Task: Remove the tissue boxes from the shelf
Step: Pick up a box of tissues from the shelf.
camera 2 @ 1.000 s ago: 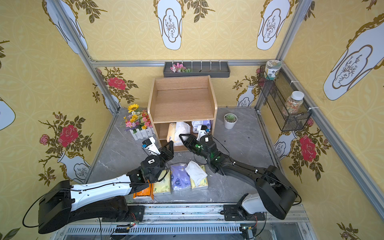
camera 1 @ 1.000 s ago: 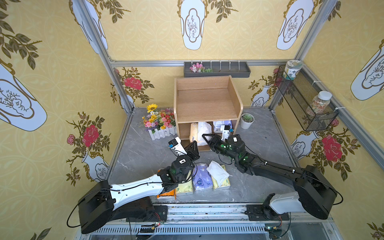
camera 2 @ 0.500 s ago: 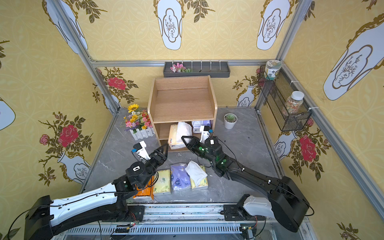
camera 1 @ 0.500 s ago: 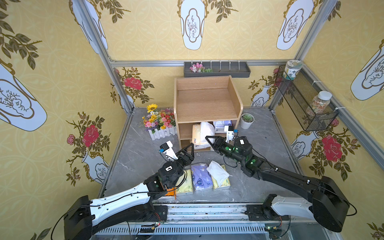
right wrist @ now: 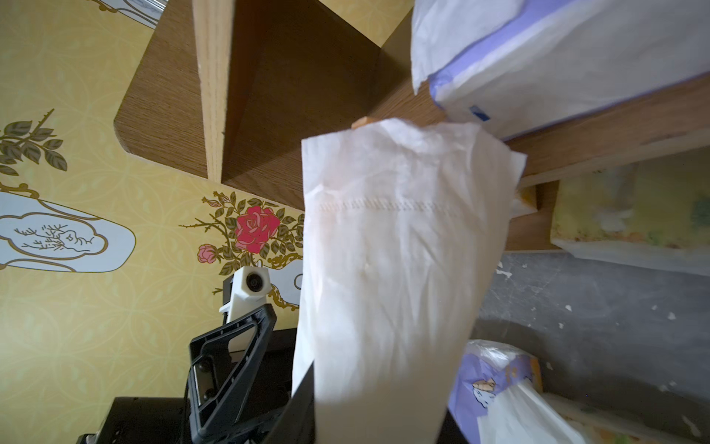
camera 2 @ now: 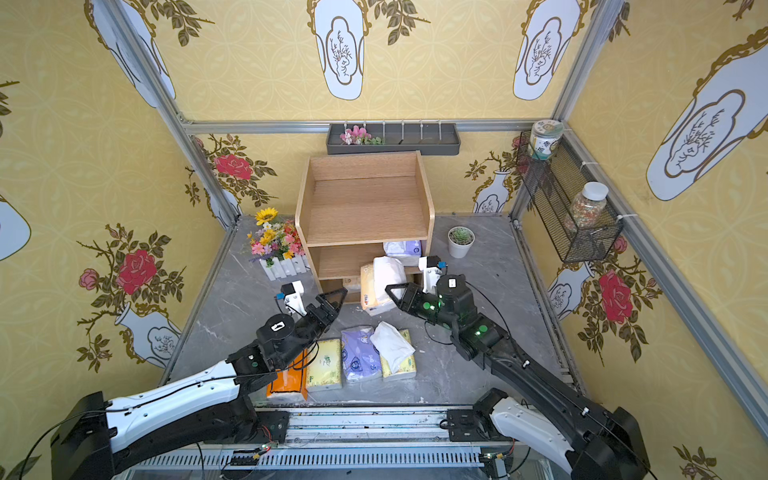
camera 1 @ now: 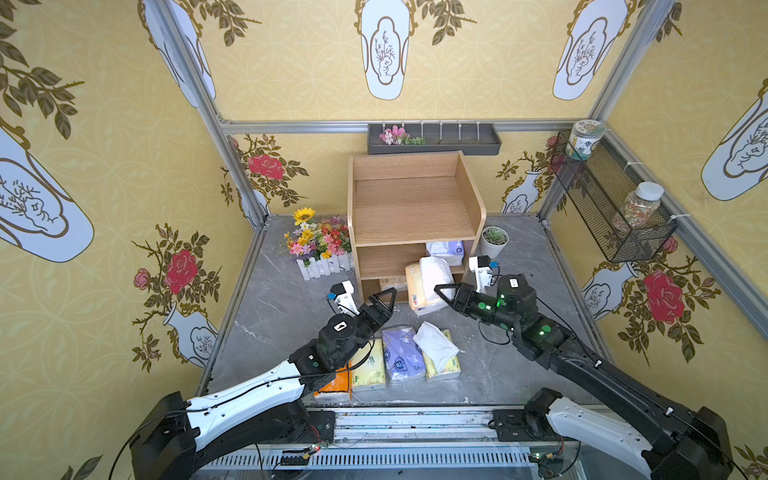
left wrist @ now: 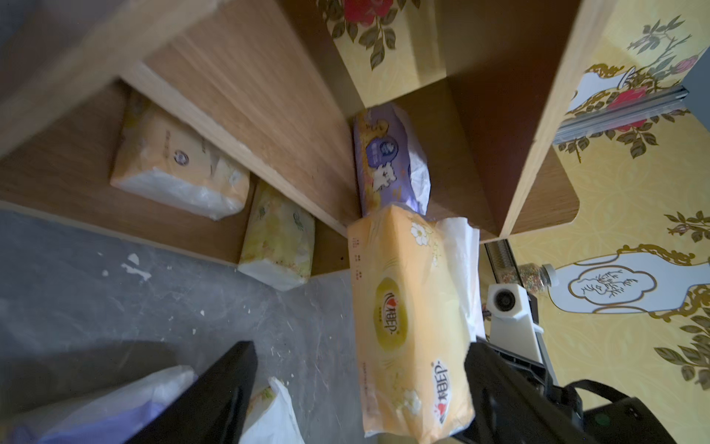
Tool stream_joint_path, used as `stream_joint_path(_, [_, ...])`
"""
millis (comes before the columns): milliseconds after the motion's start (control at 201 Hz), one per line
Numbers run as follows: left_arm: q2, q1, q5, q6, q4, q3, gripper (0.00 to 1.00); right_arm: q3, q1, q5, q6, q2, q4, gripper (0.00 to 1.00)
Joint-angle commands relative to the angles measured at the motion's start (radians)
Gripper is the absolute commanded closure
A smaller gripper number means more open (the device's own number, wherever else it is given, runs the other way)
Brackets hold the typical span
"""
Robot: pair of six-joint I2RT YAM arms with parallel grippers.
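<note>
A flower arrangement (camera 1: 318, 245) in a white picket planter stands just left of the shelf (camera 1: 411, 208), which sits at the centre of both top views. A small potted succulent (camera 1: 494, 240) stands just to the shelf's right. Above the shelf in the frame hangs a dark grey wall tray (camera 1: 457, 147) with pink blossoms at its left end. A black wire basket (camera 1: 598, 195) at the right edge holds two jars.

The shelf's middle tier carries a lavender pack (camera 1: 446, 249) at its right end. The left wrist view shows the bottom tier holding a tan pack (left wrist: 176, 165) with a pale yellow-green pack (left wrist: 276, 238) beside it. Below the shelf in the frame, four packs lie in a row on the grey surface (camera 1: 282, 316). They are an orange pack (camera 1: 332, 384) partly under the left arm, a yellow pack (camera 1: 368, 365), a purple pack (camera 1: 401, 353) and a tissue-topped pack (camera 1: 440, 353).

A peach pack (camera 1: 419, 286) stands tilted at the shelf's front, its upper end at the middle tier's edge, with white tissue spilling from it. The right claw (camera 1: 439, 291) is closed narrow on this pack from the right. The left claw (camera 1: 384, 305) gapes wide and holds nothing, just left of the peach pack.
</note>
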Motion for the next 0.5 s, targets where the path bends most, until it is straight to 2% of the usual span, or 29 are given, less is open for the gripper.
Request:
stream_joint_path(0, [0.081, 0.005, 0.209, -0.104, 0.267, 0.005, 0.08, 0.009, -0.055, -0.151, -0.040, -0.043, -0.095, 0.67])
stream_joint_path(119, [0.203, 0.004, 0.288, -0.174, 0.419, 0.020, 0.08, 0.006, -0.098, -0.237, -0.035, -0.082, -0.118, 0.67])
stream_joint_path(309, [0.430, 0.004, 0.356, -0.307, 0.687, 0.058, 0.08, -0.009, -0.146, -0.304, 0.004, -0.142, -0.125, 0.68])
stream_joint_path(498, [0.529, -0.002, 0.363, -0.345, 0.794, 0.099, 0.19, -0.027, -0.197, -0.357, 0.046, -0.188, -0.126, 0.68])
